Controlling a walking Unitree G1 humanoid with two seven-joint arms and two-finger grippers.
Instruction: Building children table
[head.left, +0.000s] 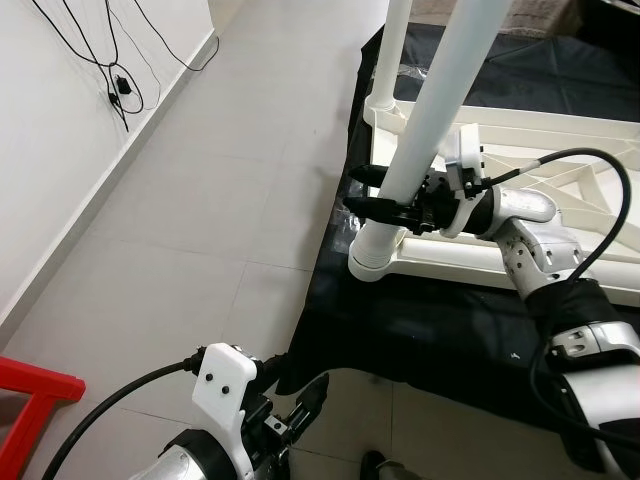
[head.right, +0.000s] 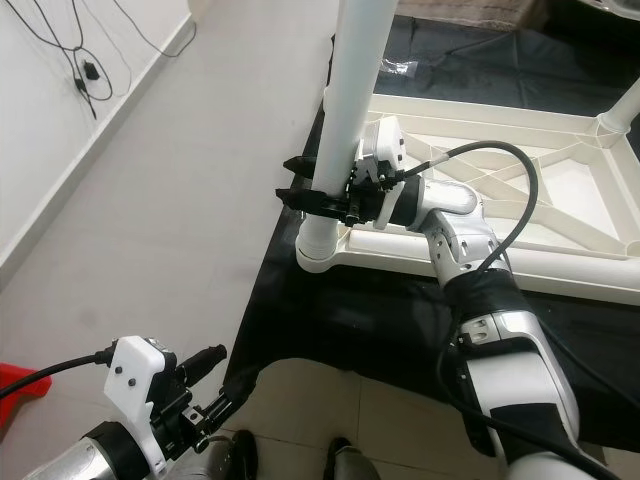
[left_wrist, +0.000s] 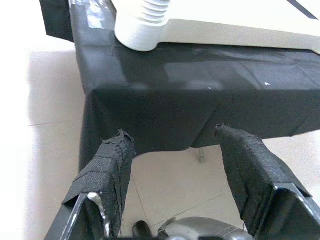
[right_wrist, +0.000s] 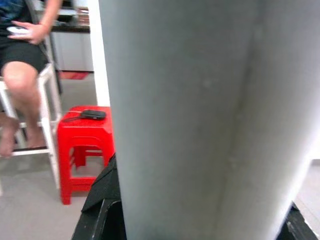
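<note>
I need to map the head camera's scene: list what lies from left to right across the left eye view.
Black cables on the wall → red stool → left gripper → near white table leg → right gripper clasping that leg → upturned white tabletop on the black cloth.

No readable text, label, brand, number or sign appears in any of the views.
</note>
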